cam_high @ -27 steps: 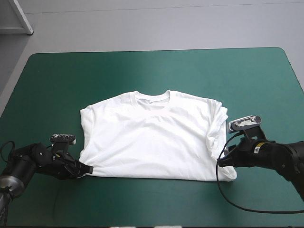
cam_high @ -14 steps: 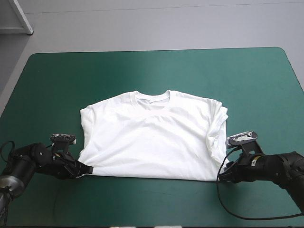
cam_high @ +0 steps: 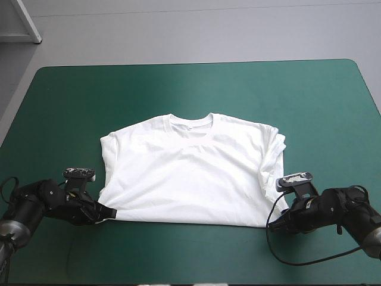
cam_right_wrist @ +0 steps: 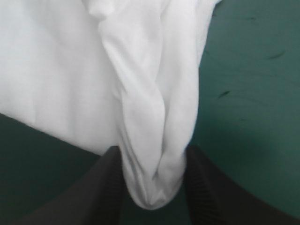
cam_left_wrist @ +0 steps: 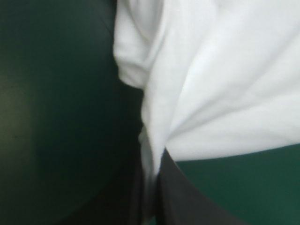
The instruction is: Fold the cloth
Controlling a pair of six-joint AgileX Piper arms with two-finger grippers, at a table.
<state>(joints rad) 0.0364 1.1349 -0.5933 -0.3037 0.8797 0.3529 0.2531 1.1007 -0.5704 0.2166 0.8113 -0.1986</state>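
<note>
Grippers both sit at the near side. L gripper (cam_high: 109, 212) is clamped on the T-shirt (cam_high: 190, 173) at its near-left hem corner; in the L wrist view I see a thin strip of cloth pinched between the black fingers (cam_left_wrist: 187, 201). R gripper (cam_high: 275, 221) has jaws apart, straddling the near-right corner, w/ a rolled fold lying between them. Shirt is spread flat mid-table, right sleeve (cam_high: 275, 149) bunched, collar (cam_high: 190, 122) toward the far edge. Teal-green cover (cam_high: 190, 83) runs on beyond.
</note>
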